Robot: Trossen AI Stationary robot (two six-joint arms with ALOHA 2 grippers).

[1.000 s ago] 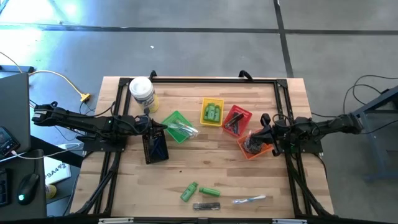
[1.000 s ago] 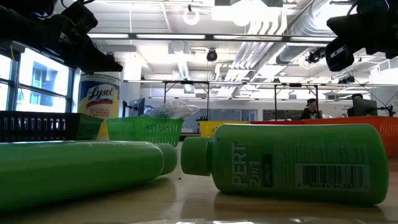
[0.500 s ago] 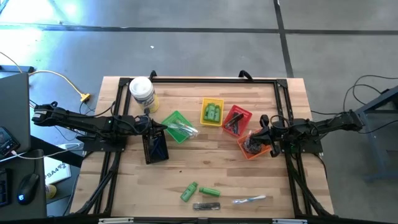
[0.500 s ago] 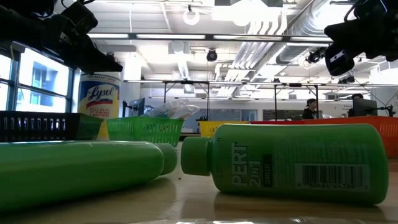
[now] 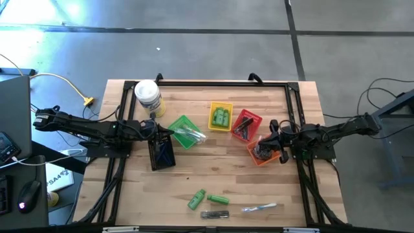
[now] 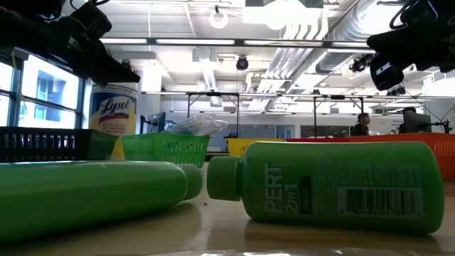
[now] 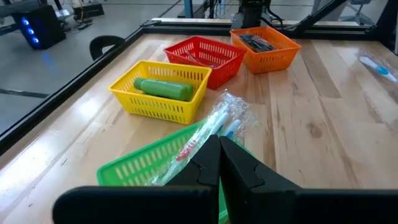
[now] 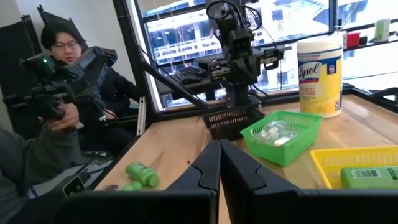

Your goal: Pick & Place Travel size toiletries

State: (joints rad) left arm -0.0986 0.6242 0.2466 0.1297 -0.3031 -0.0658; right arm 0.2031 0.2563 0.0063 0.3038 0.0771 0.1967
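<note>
The loose toiletries, two green bottles [image 5: 207,199], a dark wrapped piece [image 5: 214,214] and a clear-wrapped toothbrush [image 5: 259,208], lie flat along my near table edge. My right gripper [image 5: 275,141], fingers pressed together over the orange basket [image 5: 256,158], looks nearer the toothbrush, whose long axis runs left-right. My left gripper [image 5: 169,133], also closed, waits by the green basket [image 5: 180,124].

Wooden table [image 5: 213,171] bears baskets [image 5: 220,116] (five), loose toiletries [image 5: 208,199], jar [image 5: 148,95].

A robotics lab or workshop in a large open industrial hall. Bare ducts [image 6: 334,35] and strip lights run across the ceiling above the wooden workbench [image 5: 213,175]. The floor [image 5: 194,45] around the bench is grey concrete, and cables [image 5: 58,81] trail beside it. A person [image 8: 59,81] sits near the bench holding a controller.
</note>
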